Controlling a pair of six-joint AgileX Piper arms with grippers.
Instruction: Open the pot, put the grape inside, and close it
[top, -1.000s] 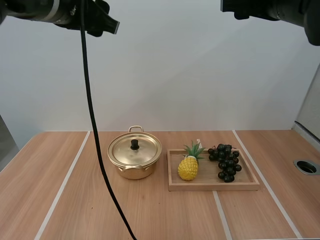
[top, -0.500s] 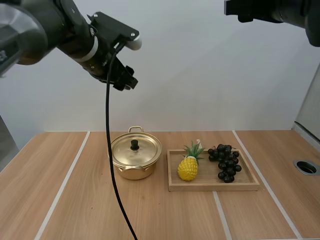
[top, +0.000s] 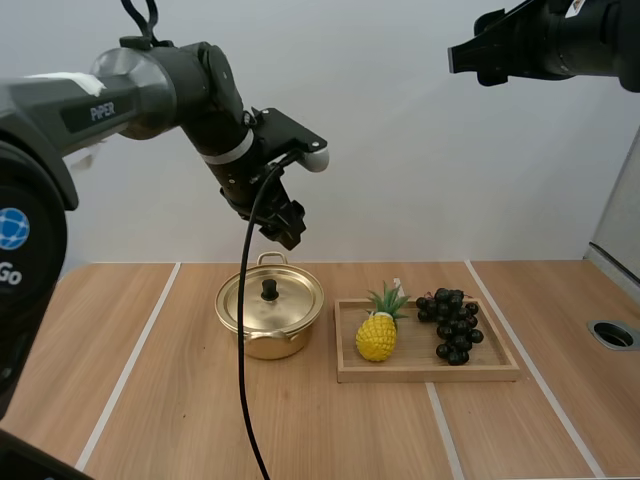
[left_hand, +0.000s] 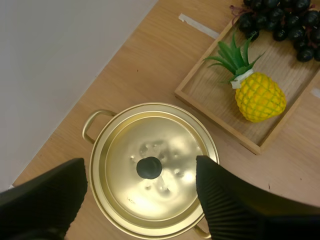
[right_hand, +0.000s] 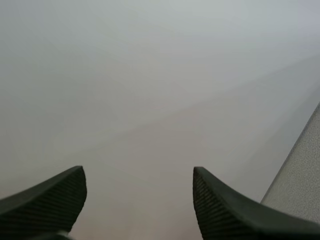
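A gold pot (top: 269, 318) with its lid (top: 270, 297) on stands at the table's middle, a black knob (top: 269, 289) on top. My left gripper (top: 287, 225) hangs a short way above the pot, open; the lid (left_hand: 152, 170) and its knob (left_hand: 149, 167) lie between and below its two fingers (left_hand: 230, 205). A bunch of dark grapes (top: 451, 324) lies at the right end of the wooden tray (top: 428, 372), also seen beyond the pineapple as grapes (left_hand: 277, 22). My right gripper (top: 470, 58) is high up at the right, open (right_hand: 137, 200), facing a blank wall.
A yellow toy pineapple (top: 378, 330) lies in the tray's left end, close to the pot, also seen as pineapple (left_hand: 257, 92). A round hole (top: 613, 333) sits in the table at the far right. Bare wood lies left of and in front of the pot.
My left arm has swung down and to the right from the upper left, ending above the pot. The right arm has dipped slightly. Pot, tray and fruit have not moved.
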